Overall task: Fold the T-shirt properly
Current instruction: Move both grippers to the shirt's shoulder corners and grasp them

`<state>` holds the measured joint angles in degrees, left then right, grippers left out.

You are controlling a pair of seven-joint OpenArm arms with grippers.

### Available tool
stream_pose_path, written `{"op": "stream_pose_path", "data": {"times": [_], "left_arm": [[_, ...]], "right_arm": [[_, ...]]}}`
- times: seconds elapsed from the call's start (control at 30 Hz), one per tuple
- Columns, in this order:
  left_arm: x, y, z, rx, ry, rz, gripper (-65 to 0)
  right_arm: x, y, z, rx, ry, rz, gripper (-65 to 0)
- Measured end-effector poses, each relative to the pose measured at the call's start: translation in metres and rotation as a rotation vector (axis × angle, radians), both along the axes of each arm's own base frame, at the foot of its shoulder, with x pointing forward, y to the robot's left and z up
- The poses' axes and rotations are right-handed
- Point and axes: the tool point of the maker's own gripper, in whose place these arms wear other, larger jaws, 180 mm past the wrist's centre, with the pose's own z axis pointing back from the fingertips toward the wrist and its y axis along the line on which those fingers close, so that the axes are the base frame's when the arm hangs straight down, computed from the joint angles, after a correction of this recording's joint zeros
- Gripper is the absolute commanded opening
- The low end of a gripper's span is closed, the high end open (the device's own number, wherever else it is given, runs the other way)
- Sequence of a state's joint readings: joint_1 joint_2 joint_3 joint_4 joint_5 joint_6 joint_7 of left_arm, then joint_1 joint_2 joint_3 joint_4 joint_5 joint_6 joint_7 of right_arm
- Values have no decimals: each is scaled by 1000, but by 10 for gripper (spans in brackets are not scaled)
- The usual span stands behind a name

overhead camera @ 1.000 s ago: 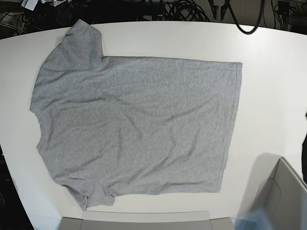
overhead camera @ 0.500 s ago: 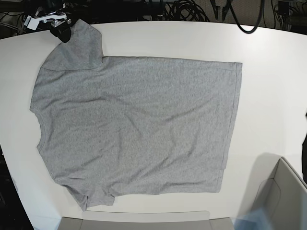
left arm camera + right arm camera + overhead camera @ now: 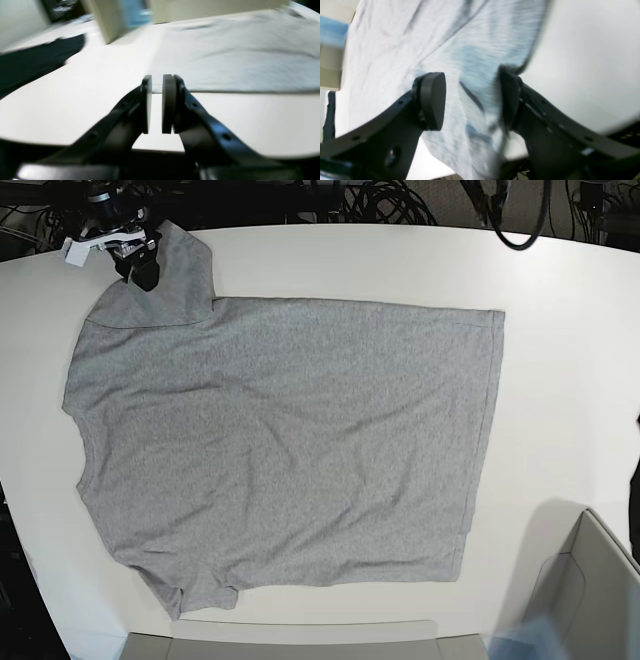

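The heather-grey T-shirt (image 3: 290,440) lies flat on the white table (image 3: 560,360), plain side up, with its collar to the left and its hem to the right. My right gripper (image 3: 137,264) is open at the back left, over the far sleeve. In the right wrist view its fingers (image 3: 432,100) straddle the sleeve cloth (image 3: 475,62) without pinching it. My left gripper (image 3: 157,105) is shut but for a narrow slit and is empty. It hovers at the table's back edge, pointing at the shirt's hem corner (image 3: 160,88).
Grey boxes stand at the front edge (image 3: 280,642) and front right (image 3: 590,590); the latter also shows in the left wrist view (image 3: 120,20). A dark cloth (image 3: 37,57) lies on the table at the right edge. Cables lie behind the table (image 3: 390,200).
My right gripper came into view at the back left and moved a little right and forward onto the far sleeve. The shirt has not moved.
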<state>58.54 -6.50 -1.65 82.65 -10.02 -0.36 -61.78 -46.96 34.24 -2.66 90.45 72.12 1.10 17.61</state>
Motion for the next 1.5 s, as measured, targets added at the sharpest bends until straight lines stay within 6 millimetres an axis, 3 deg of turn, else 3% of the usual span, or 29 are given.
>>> {"op": "stream_pose_path", "data": {"times": [0.17,0.27,0.4,0.63,0.83,0.93,1.07,1.27,1.5], "left_arm": [[7,19,31,-49,14,-41,-557],[29,5,35,-147,96,-127,-534],[61,-9,26,-357,221,-175,-477],[113,6,-5,-683,370,-95,-423],[153,13,-14,-788,430,-77,-424],[153,23,-32,-793,471,-39,-424],[136,55,-64,-780,537,90,-424],[123,77,-83,-755,572,159,-424],[147,83,-100,-774,587,175,-424]], "right_arm": [[4,15,-2,51,2,0,-303],[4,18,-3,62,7,18,-303],[3,19,-3,64,9,17,-303],[0,19,-4,65,14,21,-303],[-3,19,-5,67,19,18,-303],[-3,20,-4,69,20,22,-303],[-3,20,-4,68,18,22,-303],[-4,19,-4,67,20,22,-303],[-4,19,-4,67,22,25,-303]]}}
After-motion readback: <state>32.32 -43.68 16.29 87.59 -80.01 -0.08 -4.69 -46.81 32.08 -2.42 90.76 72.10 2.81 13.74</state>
